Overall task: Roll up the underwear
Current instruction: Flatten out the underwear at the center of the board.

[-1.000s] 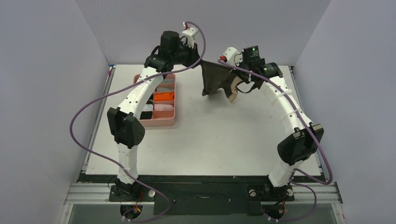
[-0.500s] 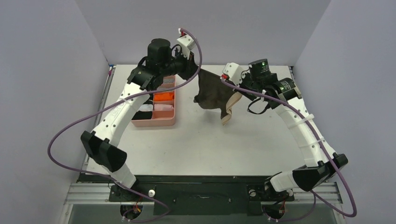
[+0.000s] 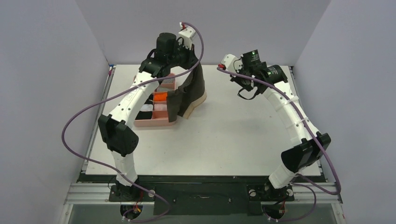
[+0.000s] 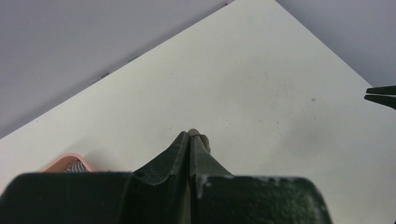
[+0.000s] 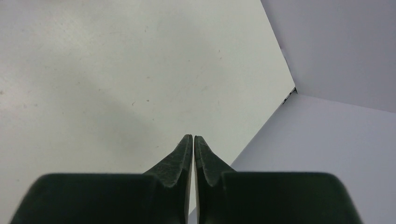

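Note:
The underwear (image 3: 189, 93), dark grey-brown with a tan waistband (image 3: 198, 100), hangs from my left gripper (image 3: 193, 70) at the back of the table. Its lower end hangs free in the air, in front of the right part of the pink tray (image 3: 156, 122) in the top view. In the left wrist view my left gripper (image 4: 190, 137) is shut, with a bit of the underwear (image 4: 203, 140) showing at its tips. My right gripper (image 3: 236, 77) hovers to the right of the cloth, apart from it. In the right wrist view that gripper (image 5: 193, 137) is shut with nothing in it.
The pink tray holds small rolled cloths, among them an orange one (image 3: 161, 96) and a grey striped one (image 3: 167, 85). Grey walls (image 3: 373, 70) close in the table on three sides. The tray's corner (image 4: 65, 161) shows in the left wrist view.
The right gripper has let go of the underwear and drawn back. The cloth has swung left and now hangs from the left gripper alone, beside the tray.

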You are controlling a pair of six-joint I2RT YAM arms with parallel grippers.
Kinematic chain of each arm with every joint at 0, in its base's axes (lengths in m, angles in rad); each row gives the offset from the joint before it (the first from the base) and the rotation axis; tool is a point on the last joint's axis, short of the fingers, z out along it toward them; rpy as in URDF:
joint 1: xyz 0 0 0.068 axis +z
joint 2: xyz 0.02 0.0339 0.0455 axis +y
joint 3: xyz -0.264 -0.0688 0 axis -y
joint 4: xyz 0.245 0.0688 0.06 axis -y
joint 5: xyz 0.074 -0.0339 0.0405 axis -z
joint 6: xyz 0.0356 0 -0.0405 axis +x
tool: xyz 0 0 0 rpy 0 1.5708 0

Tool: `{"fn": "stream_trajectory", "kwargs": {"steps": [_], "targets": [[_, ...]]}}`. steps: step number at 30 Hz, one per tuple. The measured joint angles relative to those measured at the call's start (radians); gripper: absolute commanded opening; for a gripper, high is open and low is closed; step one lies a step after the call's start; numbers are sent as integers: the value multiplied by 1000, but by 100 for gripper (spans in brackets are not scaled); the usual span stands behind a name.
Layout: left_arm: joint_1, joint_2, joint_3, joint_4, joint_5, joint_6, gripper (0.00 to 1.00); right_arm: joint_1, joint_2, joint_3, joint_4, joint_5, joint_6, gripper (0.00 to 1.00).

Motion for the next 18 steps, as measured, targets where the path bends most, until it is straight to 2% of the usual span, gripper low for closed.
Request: {"fn": "stream_trajectory", "kwargs": {"steps": [5, 10, 12, 15, 18], "targets": [[5, 156, 181, -42, -16, 1, 0, -43, 86, 70, 35, -16, 48, 4], [1, 339, 525, -109, -21, 15, 0, -133, 84, 70, 108, -93, 172, 5], [-6, 375, 609, -120, -24, 42, 0, -175, 74, 58, 145, -117, 222, 5], [-40, 361, 610, -117, -29, 111, 0, -227, 31, -5, 193, -130, 282, 5], [-125, 268, 410, -95, -45, 207, 0, -243, -20, -74, 224, -130, 317, 7]]}}
